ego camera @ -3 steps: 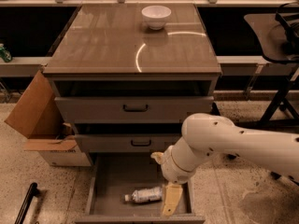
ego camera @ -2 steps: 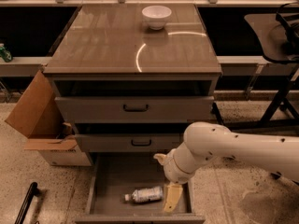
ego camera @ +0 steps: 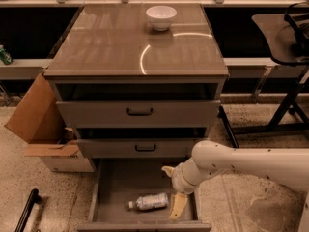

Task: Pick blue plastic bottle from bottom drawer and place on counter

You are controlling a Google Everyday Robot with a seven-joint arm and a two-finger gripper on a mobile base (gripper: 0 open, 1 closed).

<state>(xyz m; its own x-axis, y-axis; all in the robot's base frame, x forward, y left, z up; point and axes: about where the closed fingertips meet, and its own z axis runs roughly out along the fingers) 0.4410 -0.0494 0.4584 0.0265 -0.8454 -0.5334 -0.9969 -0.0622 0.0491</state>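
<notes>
The blue plastic bottle (ego camera: 148, 201) lies on its side on the floor of the open bottom drawer (ego camera: 118, 185), white cap pointing left. My gripper (ego camera: 173, 193) reaches into the drawer from the right on a white arm, just right of the bottle's base. One yellowish finger (ego camera: 177, 206) points down beside the bottle; another fingertip (ego camera: 167, 170) shows higher up. Nothing is between them. The brown-grey counter (ego camera: 106, 47) tops the cabinet above.
A white bowl (ego camera: 161, 17) stands at the counter's back. Two shallower drawers with black handles (ego camera: 140, 112) sit above the open one. An open cardboard box (ego camera: 41, 124) stands left of the cabinet. A dark table (ego camera: 277, 30) stands at the right. A green can (ego camera: 5, 55) sits on the left bench.
The arm has shifted slightly right and down. The bottle has not moved.
</notes>
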